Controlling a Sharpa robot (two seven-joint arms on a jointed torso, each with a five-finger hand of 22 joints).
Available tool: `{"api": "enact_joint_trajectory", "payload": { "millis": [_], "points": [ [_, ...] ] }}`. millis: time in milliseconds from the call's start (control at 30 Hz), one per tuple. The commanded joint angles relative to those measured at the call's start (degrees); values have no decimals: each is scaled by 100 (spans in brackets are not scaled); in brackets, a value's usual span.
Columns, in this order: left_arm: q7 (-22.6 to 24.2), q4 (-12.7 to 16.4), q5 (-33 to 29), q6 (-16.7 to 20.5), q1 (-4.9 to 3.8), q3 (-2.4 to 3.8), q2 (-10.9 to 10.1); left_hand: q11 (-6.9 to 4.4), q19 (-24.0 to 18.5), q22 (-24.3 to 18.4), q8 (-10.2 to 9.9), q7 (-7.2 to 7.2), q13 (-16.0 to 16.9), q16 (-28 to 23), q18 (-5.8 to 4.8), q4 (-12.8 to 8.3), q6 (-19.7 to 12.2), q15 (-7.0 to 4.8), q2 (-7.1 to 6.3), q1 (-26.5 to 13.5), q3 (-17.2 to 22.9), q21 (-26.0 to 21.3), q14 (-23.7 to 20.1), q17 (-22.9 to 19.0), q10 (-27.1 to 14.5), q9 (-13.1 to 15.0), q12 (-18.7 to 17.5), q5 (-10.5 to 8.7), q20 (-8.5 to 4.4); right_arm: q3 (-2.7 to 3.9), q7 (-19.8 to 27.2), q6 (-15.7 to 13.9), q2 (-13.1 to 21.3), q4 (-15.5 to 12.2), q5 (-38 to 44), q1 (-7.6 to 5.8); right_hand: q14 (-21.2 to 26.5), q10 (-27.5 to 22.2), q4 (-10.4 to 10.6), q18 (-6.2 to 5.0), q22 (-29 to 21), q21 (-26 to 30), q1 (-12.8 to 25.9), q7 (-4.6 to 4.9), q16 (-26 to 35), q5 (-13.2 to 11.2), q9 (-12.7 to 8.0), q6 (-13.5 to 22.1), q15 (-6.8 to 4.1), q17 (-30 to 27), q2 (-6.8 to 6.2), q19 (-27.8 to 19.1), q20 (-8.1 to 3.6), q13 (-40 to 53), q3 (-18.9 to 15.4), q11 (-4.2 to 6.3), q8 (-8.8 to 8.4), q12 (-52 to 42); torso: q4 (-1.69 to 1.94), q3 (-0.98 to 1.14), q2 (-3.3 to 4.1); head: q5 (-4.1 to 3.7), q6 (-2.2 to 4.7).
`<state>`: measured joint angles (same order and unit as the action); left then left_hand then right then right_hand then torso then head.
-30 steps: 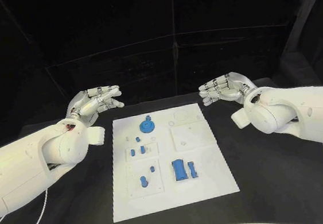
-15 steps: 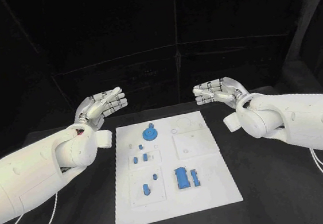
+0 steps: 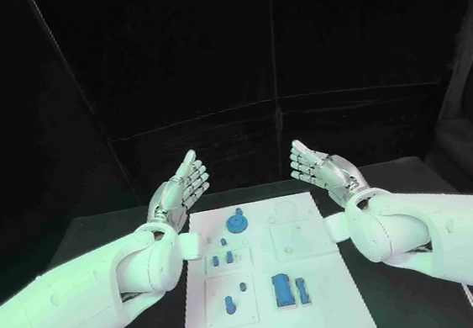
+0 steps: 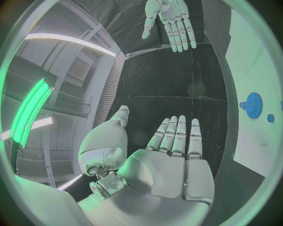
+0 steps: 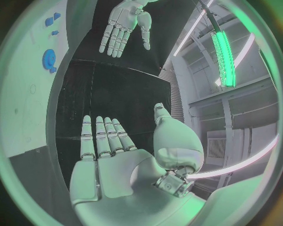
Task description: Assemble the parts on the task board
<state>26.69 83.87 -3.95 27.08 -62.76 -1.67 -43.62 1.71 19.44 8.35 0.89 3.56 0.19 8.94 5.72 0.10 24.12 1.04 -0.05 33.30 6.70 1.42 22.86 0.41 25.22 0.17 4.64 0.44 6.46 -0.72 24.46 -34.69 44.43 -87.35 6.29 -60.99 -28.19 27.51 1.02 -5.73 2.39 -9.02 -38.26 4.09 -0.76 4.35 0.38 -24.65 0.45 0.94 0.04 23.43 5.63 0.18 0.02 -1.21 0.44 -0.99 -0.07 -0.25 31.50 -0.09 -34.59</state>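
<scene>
Now the black table (image 3: 114,236) carries the flat white rectangular task board (image 3: 331,284) along its middle, long side running from near edge to far edge; both white arms flank it, the silver left hand (image 3: 182,187) and silver right hand (image 3: 320,169) raised above the table's far edge, fingers straight and spread, palms facing each other, grasping nothing (neither touches the board); small blue parts lie on the board: a round gear (image 3: 238,222) near its far edge, a rectangular block (image 3: 283,289) toward its near edge.
</scene>
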Motion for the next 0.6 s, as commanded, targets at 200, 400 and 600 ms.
{"api": "enact_joint_trajectory", "payload": {
  "millis": [200, 400, 600],
  "points": [
    [297, 537, 374, 1590, 226, 146, -94, -171, -879, -379, -89, -356, -19, -403, -572, -10, -1092, -104, 5, -1508, -670, -142, -1035, -41, -1143, -17, -464, -44, -646, 72, 533, -943, 27, -260, -629, 83, 1275, -1240, -102, 573, -239, 408, 1728, -409, 76, -435, -38, 1115, -45, -94, -4, -1058, -563, -18, -2, 121, -44, 99, 7, 25, -32, 9, 21],
    [311, 609, 395, 1703, 260, 167, -107, -171, -1091, -835, -89, -356, -19, -894, -572, -10, -1364, -104, 5, -1883, -670, -142, -1294, -41, -1428, -17, -464, -44, -646, 72, 533, -943, 27, -260, -629, 83, 1587, -1545, -102, 573, -239, 902, 2157, -409, 76, -435, -38, 1393, -45, -94, -4, -1321, -563, -18, -2, 121, -44, 99, 7, 25, -32, 9, 21],
    [311, 609, 395, 1703, 260, 167, -107, -171, -1281, -835, -89, -356, -19, -894, -572, -10, -1606, -104, 5, -2216, -670, -142, -1522, -41, -1680, -17, -464, -44, -646, 72, 533, -943, 27, -260, -629, 83, 1865, -1818, -102, 573, -239, 902, 2535, -409, 76, -435, -38, 1638, -45, -94, -4, -1554, -563, -18, -2, 121, -44, 99, 7, 25, -32, 9, 21]
  ]
}}
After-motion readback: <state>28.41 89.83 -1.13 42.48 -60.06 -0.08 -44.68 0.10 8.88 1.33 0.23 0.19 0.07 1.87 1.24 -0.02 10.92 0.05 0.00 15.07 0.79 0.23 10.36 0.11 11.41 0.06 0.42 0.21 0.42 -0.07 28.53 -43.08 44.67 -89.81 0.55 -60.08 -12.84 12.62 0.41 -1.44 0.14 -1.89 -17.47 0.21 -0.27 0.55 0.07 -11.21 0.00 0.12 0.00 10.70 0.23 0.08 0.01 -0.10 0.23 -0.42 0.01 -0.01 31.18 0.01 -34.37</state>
